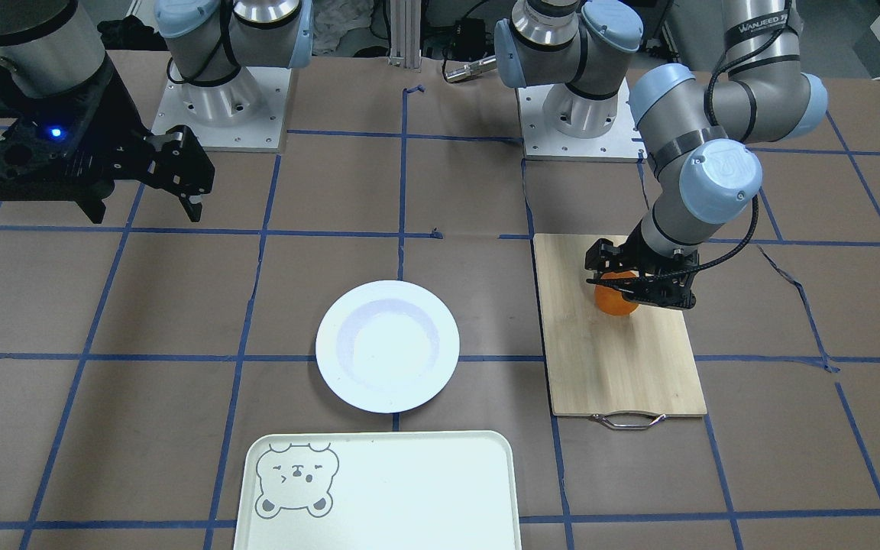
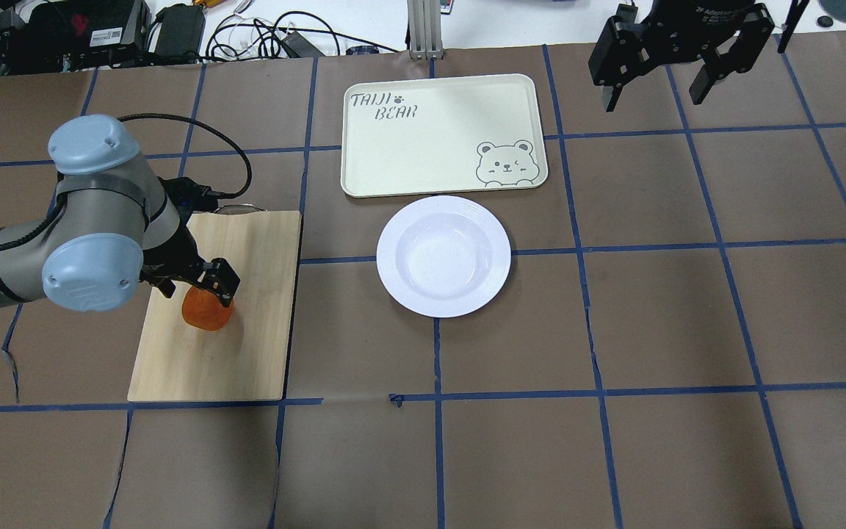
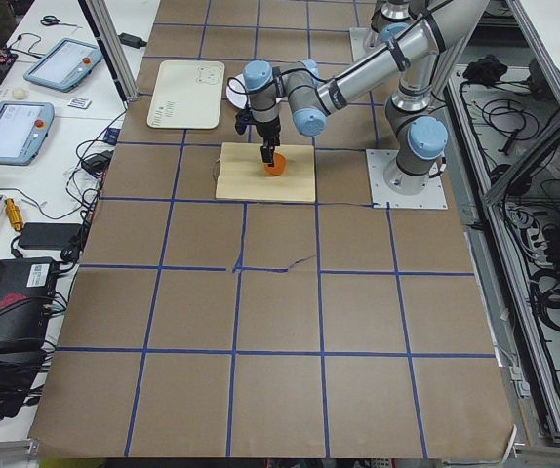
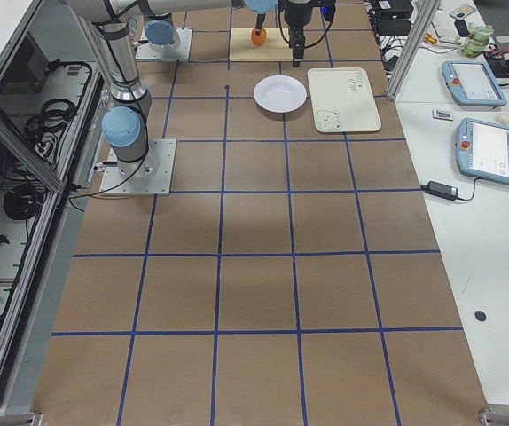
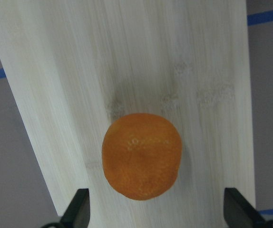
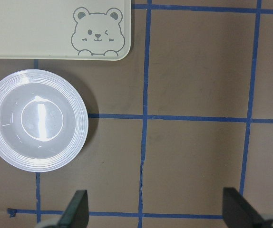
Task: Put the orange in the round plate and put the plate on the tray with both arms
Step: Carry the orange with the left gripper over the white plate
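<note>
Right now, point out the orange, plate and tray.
orange (image 5: pixel 141 156): left wrist view, middle of its skin.
plate (image 2: pixel 443 261): overhead view, bare sunken centre.
tray (image 2: pixel 430 139): overhead view, bare middle.
</note>
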### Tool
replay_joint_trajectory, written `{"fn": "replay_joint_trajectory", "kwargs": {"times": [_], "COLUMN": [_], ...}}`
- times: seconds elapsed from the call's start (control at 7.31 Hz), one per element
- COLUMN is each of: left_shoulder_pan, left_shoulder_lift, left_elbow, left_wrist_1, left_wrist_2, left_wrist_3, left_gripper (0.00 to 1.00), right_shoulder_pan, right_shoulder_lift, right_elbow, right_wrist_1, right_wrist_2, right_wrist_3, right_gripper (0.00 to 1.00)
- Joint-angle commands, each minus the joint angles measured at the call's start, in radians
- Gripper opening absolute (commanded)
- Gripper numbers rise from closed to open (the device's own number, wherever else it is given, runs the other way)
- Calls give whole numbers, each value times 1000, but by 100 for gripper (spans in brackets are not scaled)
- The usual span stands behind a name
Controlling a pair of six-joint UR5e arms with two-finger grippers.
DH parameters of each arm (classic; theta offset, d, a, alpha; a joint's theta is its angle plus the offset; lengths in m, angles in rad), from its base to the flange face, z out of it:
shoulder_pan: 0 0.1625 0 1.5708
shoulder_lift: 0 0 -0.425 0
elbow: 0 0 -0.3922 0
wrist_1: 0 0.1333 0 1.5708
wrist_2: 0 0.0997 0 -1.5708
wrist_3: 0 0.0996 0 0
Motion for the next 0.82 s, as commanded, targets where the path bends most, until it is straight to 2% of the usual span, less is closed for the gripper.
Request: {"fn": "replay_joint_trajectory", "kwargs": {"times": [0.0,0.14,0.41,0.55,0.68], "left_shoulder_pan": [3,4,4,4,4], "left_shoulder_lift": [-44,-48,-47,-45,-41], "left_elbow": [-19,-19,-16,-10,17], "left_wrist_1": [22,15,17,28,38], "left_wrist_2": [-43,-45,-33,-34,-45], "left_wrist_3": [5,22,51,45,-1], "left_gripper": [100,95,44,14,0], "right_shoulder_pan": [0,0,0,0,0], "right_shoulder_lift": [0,0,0,0,0], "right_elbow": [0,0,0,0,0], "right_wrist_1": [0,0,-1,-1,0], "right_wrist_2": [0,0,0,0,0], "right_wrist_3": [0,0,0,0,0], "right_gripper": [100,100,100,100,100]}}
